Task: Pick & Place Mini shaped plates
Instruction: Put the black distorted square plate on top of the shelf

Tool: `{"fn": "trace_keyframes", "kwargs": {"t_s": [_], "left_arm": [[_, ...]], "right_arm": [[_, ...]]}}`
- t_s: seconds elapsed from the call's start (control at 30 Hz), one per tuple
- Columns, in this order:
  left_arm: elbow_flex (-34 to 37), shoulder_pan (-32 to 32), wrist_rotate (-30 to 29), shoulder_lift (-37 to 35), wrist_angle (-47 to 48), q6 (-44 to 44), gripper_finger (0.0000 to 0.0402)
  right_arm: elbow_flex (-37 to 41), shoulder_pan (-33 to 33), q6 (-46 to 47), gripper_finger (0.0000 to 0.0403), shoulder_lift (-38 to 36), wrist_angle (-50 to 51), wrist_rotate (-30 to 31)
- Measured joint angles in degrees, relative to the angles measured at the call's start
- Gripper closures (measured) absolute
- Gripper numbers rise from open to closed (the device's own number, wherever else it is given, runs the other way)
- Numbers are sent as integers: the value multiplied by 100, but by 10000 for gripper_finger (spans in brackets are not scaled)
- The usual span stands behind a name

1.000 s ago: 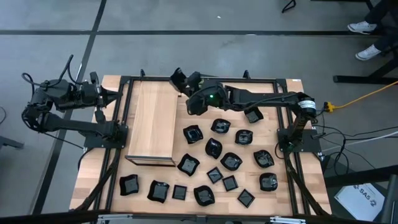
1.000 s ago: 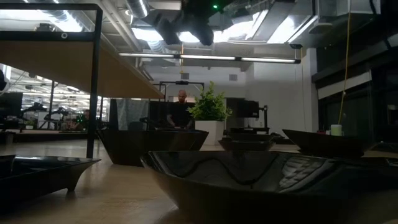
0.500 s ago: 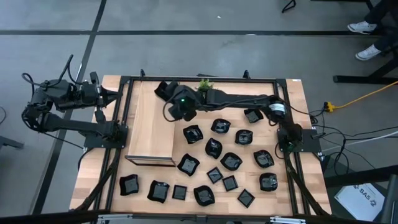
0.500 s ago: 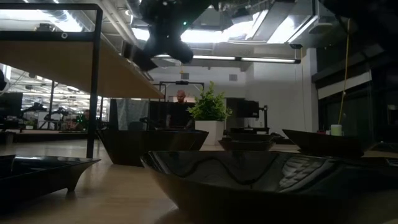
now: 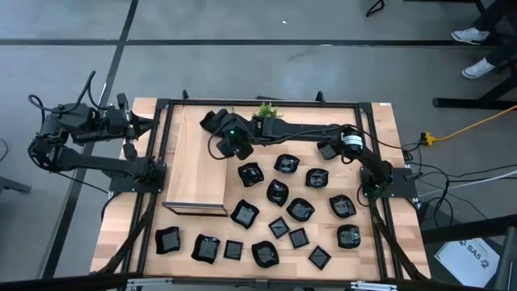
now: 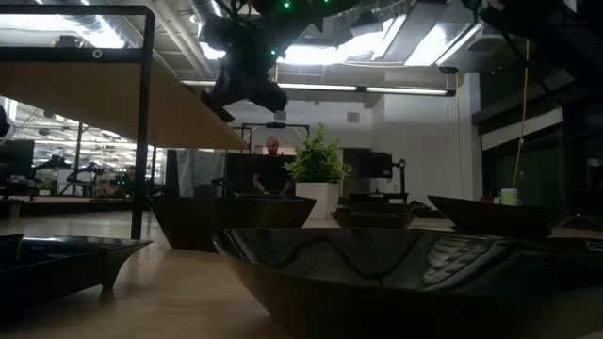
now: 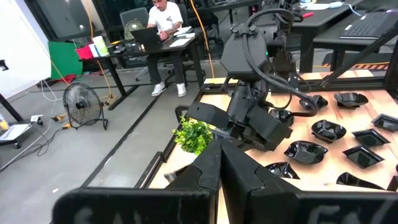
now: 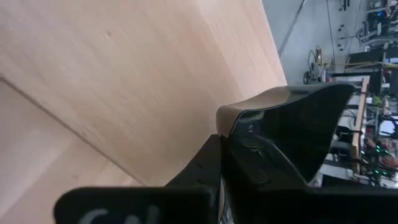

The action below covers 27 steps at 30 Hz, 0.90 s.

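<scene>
Right gripper (image 5: 212, 121): reached across the table over the back end of the wooden board (image 5: 194, 174), fingers pinched on the rim of one black plate (image 8: 292, 124), which is held tilted just above the wood. Left gripper (image 5: 149, 123): parked over the table's left edge, fingers closed together and empty. Other plates (image 5: 279, 194): scattered over the table to the right of and in front of the board, none on it. Plant (image 5: 266, 109): at the table's back edge, just beside the right arm.
</scene>
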State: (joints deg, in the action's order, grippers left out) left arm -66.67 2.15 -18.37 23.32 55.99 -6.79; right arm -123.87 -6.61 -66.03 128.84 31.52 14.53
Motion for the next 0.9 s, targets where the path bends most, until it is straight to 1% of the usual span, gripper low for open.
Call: {"fn": "trace_keyframes", "kwargs": {"t_s": [0.13, 0.23, 0.5, 0.67, 0.9], "left_arm": [[0, 0, 0, 1, 0, 2, 398], [0, 0, -2, 0, -1, 1, 398], [0, 1, -1, 0, 0, 2, 398], [0, 1, 0, -1, 0, 1, 398], [0, 0, -2, -1, 0, 2, 398]], "right_arm": [[0, -58, 170, 369, 0, -82, -265], [0, -130, 282, 367, 2, -82, -352], [0, -223, 323, 365, 2, -125, -380], [0, -223, 700, 365, 2, -174, -389], [0, -223, 836, 365, 2, -188, -387]]}}
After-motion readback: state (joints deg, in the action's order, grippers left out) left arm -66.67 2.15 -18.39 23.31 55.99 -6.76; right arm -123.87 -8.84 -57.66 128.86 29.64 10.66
